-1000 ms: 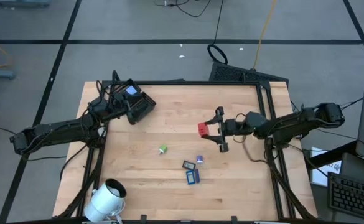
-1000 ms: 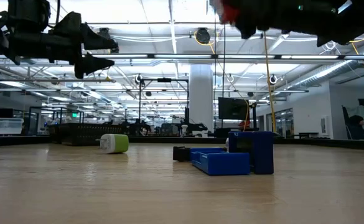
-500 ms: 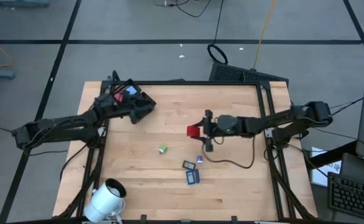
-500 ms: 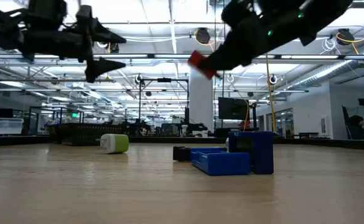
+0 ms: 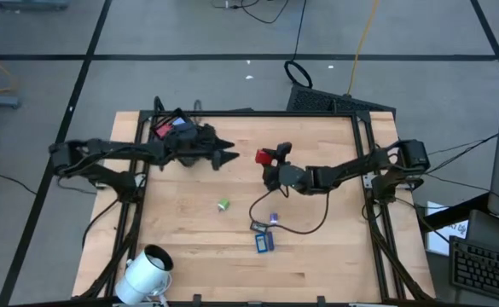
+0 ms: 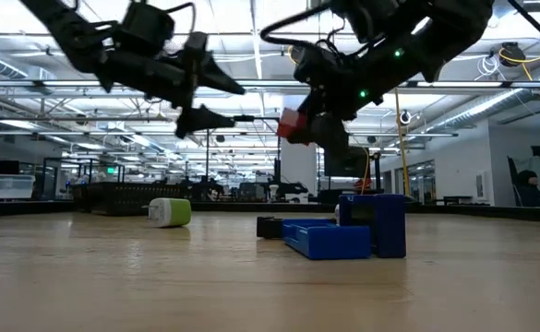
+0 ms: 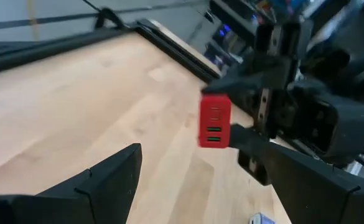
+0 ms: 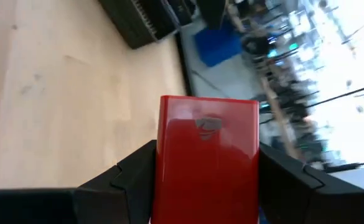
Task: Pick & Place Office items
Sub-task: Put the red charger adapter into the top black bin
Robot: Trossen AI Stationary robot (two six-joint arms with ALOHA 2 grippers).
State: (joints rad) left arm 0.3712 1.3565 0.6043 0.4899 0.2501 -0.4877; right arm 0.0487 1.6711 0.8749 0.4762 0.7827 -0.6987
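Note:
My right gripper (image 5: 267,162) is shut on a red office item (image 5: 263,156), held in the air above the table's middle (image 6: 291,127). My left gripper (image 5: 230,152) is open and hovers just to the left of that item, its fingers pointing at it without touching (image 7: 186,142). A green-and-white bit (image 5: 223,205) lies on its side on the wood. Three blue and dark items (image 5: 264,243) lie grouped nearer the near edge (image 6: 343,235). The black tray (image 5: 165,119) at the far left corner holds a red and a blue item. My right gripper pinches the red item between its two fingers (image 8: 116,180), one on each long side (image 8: 166,168). The fingers come roughly level from the table's right. The item is lifted clear of the table, and its free end with the ports (image 7: 214,124) faces my left gripper.
A large white cylinder (image 5: 149,271) lies at the near left corner. A dark cable (image 5: 296,223) from the right arm loops over the wood beside the blue items. Bare wood lies between the tray and the green-and-white bit.
My right gripper has carried the red item toward the table's left and a little toward the far edge, and it has turned about as it went. My left gripper has moved away from the tray toward the table's middle and now points at the red item.

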